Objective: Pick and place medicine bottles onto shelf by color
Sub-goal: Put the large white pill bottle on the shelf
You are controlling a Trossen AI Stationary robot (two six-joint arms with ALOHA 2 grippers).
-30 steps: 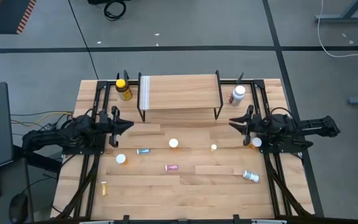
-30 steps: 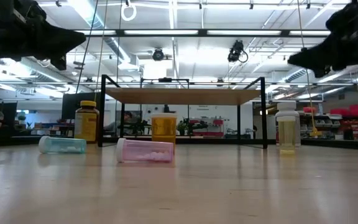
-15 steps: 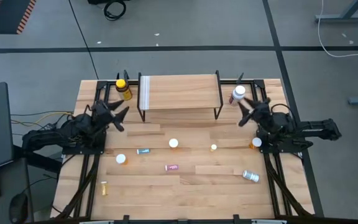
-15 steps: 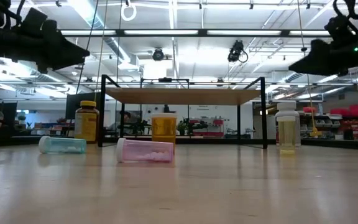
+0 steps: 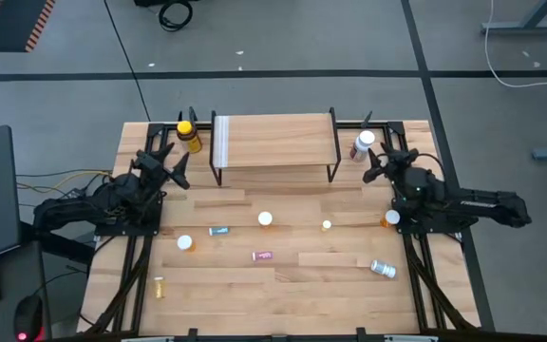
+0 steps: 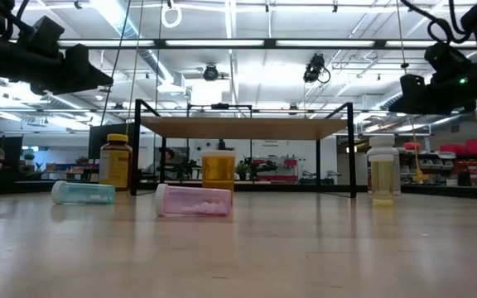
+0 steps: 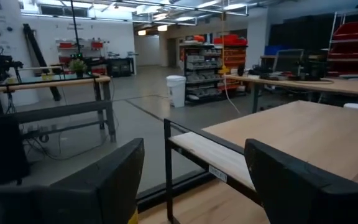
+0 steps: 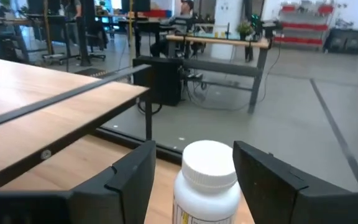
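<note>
Front of table: small vials lie untouched, same spots as a second ago: yellow vial (image 5: 159, 286), a pale capped bottle (image 5: 383, 269) on its side, pink vial (image 5: 262, 256), teal vial (image 5: 218, 231), orange vials (image 5: 186, 243) upright, tiny yellow one (image 5: 327, 225) mid-table. None sorted yet

Mid-table, the change: both arms were facing inward a second ago with jaws near closed; now each has swung out toward its own back corner and spread its jaws. Left gripper (image 5: 175, 160) is partway open, empty, aimed at the big yellow bottle (image 5: 189, 136) but not reaching it; left wrist view shows only the shelf edge between the fingers (image 7: 110, 180). Right gripper (image 5: 372, 163) is open partway, also holding nothing, with the big white bottle (image 8: 207, 180) centred just ahead between its fingers, cap clear of both pads as far as I can tell

Back of table: shelf (image 5: 273, 141) has a bare plank, nothing on it. Big yellow bottle stands upright just beside its left legs, big white one upright near its right legs, both on the tabletop

Judgement: twin approach in progress, grasp not started. Right arm is closer to closing; left needs more advance. Task is at the very beginning
</note>
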